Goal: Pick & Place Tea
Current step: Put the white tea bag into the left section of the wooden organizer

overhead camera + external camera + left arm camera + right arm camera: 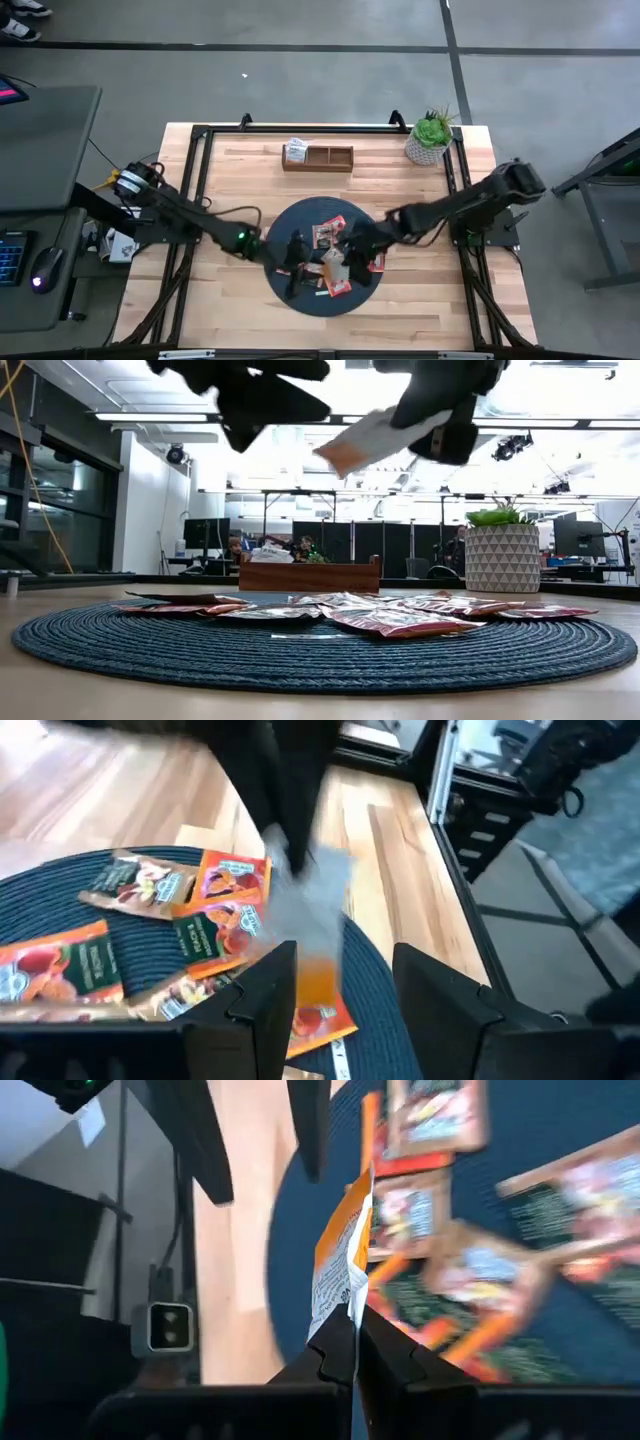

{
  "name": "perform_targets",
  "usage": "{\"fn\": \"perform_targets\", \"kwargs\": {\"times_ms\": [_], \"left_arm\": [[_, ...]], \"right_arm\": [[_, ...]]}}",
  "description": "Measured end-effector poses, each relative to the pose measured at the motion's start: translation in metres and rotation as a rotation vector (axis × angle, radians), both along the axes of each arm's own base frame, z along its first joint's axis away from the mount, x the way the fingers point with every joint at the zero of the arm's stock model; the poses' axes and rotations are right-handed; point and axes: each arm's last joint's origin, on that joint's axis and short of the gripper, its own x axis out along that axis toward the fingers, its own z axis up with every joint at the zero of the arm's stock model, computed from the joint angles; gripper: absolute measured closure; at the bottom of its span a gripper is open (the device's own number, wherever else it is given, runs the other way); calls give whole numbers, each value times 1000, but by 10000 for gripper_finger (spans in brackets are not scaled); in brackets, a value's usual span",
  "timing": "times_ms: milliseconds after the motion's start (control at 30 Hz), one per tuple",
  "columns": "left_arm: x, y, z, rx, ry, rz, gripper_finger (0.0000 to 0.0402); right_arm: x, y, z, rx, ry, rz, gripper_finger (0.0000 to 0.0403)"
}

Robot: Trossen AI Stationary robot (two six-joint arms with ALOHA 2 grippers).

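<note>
I see my right gripper point(350, 1320) pinching one white-orange sachet point(340, 1260) above the round mat point(300, 650). Left gripper point(340, 990) hovers beside, jaws apart, empty. Roughly nine sachets point(390, 622) lie on the mat; one wooden box point(318, 158), one plant point(430, 136).

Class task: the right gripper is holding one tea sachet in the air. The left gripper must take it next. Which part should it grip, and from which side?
The sachet hangs pinched by one edge in the shut right gripper, clear above the mat. Its far edge is free. The open left gripper should probably close across that free edge, flat faces between its fingers, coming from its own side, opposite the right gripper.
</note>
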Motion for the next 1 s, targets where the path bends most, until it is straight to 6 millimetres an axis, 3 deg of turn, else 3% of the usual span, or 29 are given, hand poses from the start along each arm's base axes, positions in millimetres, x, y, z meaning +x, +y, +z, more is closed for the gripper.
{"fn": "perform_targets", "kwargs": {"times_ms": [233,500,667,800,1000], "left_arm": [[22,35,21,15,-68,-69,236],[42,71,58,106,-95,-58,236],[47,86,75,150,-89,-78,236],[49,97,76,157,-82,-74,236],[50,107,76,146,-82,-72,236]], "right_arm": [[-32,-33,38,-77,-25,67,403],[-55,-43,55,-188,115,225,402],[-49,-45,82,-362,178,298,402],[-39,-46,104,-481,208,348,402],[-18,-48,120,-577,223,416,402]]}}
